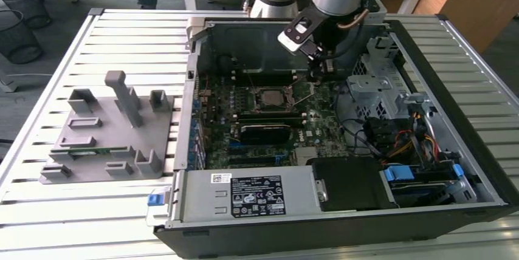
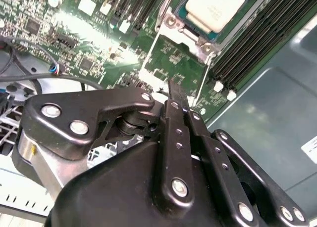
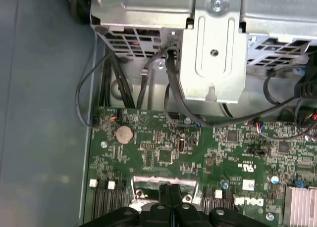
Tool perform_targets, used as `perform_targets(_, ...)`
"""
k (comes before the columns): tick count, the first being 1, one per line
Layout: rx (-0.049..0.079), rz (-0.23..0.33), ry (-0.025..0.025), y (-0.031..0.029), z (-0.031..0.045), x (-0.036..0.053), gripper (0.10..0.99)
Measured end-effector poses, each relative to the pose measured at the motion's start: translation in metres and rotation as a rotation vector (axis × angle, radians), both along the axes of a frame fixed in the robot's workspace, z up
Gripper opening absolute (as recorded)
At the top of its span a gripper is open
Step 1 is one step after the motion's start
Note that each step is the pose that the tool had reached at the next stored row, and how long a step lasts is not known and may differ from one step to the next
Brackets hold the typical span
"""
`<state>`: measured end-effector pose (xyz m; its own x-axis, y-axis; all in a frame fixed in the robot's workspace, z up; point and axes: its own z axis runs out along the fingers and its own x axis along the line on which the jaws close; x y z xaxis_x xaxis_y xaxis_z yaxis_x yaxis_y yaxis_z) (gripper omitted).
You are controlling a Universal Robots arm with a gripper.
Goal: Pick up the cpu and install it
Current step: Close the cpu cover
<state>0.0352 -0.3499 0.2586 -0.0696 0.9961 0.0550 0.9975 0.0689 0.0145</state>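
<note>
The cpu (image 1: 269, 97), a flat square chip with a silver-grey top, lies in its socket on the green motherboard (image 1: 324, 127) inside the open computer case. It shows pale and shiny in the second wrist view (image 2: 214, 8), inside the metal socket frame. My gripper (image 1: 315, 76) hangs just off the socket's side, toward the exterior view's right, low over the board. Its two black fingers (image 2: 174, 106) are pressed together with nothing visible between them, and the shut gripper (image 3: 170, 191) points down at the socket frame's edge. A thin wire lever (image 2: 202, 81) runs beside the fingertips.
A grey holder (image 1: 113, 132) with a green memory stick (image 1: 81, 150) sits on the slatted table at the exterior view's left. In the case are a black block (image 1: 264, 131) below the socket, a metal drive cage (image 1: 373, 87), loose cables (image 3: 94, 96) and the power supply (image 1: 251, 196).
</note>
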Motion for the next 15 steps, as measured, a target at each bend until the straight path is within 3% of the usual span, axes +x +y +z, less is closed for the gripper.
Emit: perform_targets(15,-0.001,0.000,0.0066,0.0099,-0.0046,0.0180,0.106)
